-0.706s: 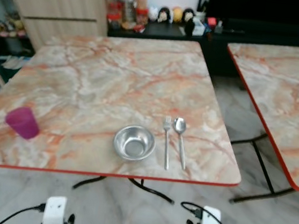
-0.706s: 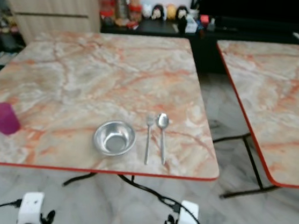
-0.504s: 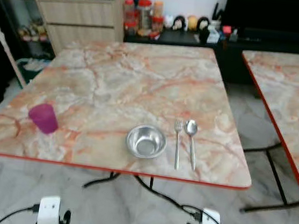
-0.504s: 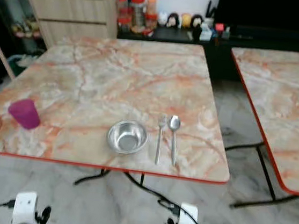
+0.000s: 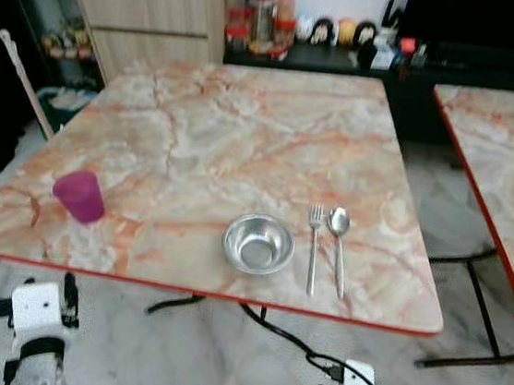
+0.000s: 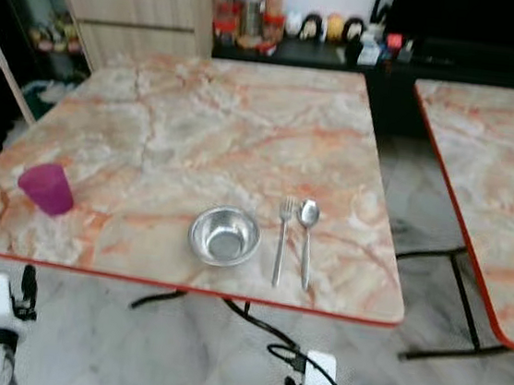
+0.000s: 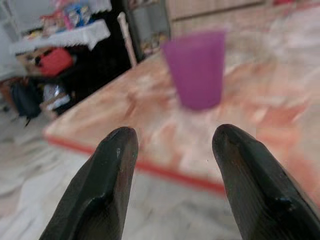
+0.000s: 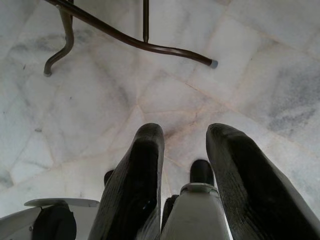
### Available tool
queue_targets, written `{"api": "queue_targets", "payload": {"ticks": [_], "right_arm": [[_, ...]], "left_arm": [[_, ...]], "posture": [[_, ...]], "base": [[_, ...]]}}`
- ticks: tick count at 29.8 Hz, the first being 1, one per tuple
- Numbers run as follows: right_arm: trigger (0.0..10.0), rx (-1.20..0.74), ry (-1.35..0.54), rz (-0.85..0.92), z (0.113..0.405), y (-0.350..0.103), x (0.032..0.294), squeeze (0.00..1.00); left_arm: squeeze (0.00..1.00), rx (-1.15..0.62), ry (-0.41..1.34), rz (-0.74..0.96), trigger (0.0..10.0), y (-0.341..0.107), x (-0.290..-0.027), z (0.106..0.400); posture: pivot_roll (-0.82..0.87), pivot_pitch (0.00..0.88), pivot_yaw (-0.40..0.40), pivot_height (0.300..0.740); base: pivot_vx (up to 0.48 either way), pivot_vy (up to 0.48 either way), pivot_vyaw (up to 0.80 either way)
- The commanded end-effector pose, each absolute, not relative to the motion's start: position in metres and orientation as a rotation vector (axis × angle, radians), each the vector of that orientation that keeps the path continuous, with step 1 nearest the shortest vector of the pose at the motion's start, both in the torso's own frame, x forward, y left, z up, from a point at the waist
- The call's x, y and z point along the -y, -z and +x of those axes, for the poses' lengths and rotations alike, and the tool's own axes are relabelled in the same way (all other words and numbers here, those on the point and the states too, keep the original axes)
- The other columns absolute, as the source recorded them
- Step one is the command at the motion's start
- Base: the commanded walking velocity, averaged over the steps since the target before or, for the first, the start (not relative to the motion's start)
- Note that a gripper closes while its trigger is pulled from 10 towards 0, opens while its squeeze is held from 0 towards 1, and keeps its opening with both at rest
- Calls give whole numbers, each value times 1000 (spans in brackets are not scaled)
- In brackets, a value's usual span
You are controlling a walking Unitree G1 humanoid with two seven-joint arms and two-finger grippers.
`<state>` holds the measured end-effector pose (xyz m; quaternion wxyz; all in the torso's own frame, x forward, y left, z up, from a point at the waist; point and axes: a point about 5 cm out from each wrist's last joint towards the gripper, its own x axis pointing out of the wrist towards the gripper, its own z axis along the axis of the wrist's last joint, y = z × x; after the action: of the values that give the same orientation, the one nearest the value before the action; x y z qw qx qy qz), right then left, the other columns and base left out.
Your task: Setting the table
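Marble table (image 5: 245, 135): fork (image 5: 313, 250), spoon (image 5: 336, 255) parallel, heads away; left end effector (image 7: 172, 145) wide facing cup (image 7: 196, 67); right end effector (image 8: 182, 150) wide

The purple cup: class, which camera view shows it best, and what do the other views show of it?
The left wrist view shows the purple cup largest, upright near the table edge, straight beyond the open left gripper, though slightly blurred. The two eye views show it small but sharper, near the table's left edge. The right wrist view faces the floor.

You have a purple cup (image 5: 79, 195) upright at nine o'clock of the steel bowl (image 5: 257, 245), fork (image 5: 313, 246) and spoon (image 5: 337, 255) parallel at three.
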<state>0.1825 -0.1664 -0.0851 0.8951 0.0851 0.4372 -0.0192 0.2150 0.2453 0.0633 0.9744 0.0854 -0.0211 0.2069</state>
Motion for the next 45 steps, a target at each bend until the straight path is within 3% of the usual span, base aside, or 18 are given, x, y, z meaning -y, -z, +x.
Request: {"api": "queue_targets", "payload": {"ticks": [1, 6, 15, 29, 36, 45], "right_arm": [[10000, -909, 21, 171, 184, 85, 163, 0], [10000, -906, 28, 173, 185, 84, 163, 0], [10000, -902, 50, 184, 184, 84, 165, 0], [10000, -899, 67, 191, 184, 84, 167, 0], [10000, -899, 59, 193, 184, 84, 165, 0], [10000, -901, 58, 198, 184, 85, 165, 0]], "left_arm": [[0, 84, -349, 165, 10000, -80, -234, 227], [0, 108, -105, 12, 10000, -106, -191, 264], [0, 49, 108, -153, 10000, -117, -143, 297], [0, -57, 152, -175, 10000, -104, -124, 309], [0, -157, 167, -349, 10000, -107, -118, 315], [0, -223, 236, -336, 10000, -109, -109, 317]], "posture": [[-30, 0, 49, 740], [-49, 0, 57, 740], [-77, 0, 69, 740], [-91, 0, 71, 740], [-94, 0, 73, 740], [-101, 0, 77, 740]], "base": [[0, 0, 0], [0, 0, 0], [0, 0, 0], [0, 0, 0], [0, 0, 0], [0, 0, 0]]}}
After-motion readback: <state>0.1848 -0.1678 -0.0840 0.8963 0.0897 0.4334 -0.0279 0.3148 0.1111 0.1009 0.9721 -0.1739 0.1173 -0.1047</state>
